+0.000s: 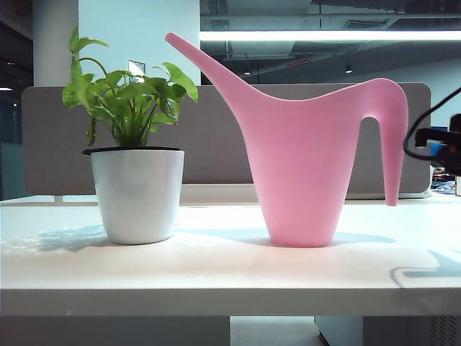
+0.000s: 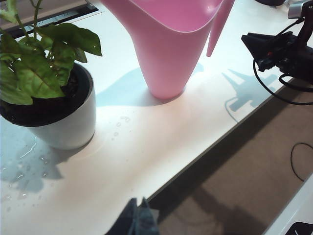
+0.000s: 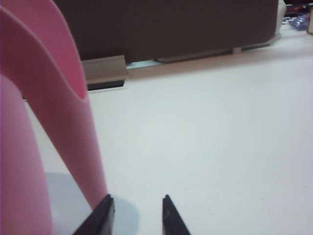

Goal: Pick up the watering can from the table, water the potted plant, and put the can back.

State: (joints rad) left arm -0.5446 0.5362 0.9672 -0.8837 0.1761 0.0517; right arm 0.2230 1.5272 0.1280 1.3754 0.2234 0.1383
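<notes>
Worktop (image 1: 216, 281) carries the pink watering can (image 1: 302, 158) standing upright mid-right, spout aimed left over the potted plant (image 1: 133, 166), drooping handle on its right. Right pincer (image 3: 138, 215), fingers apart and empty, sits just right of the handle tip, clearly the nearer arm. Left pincer (image 2: 137, 220) hangs off the near edge; state unclear.
</notes>
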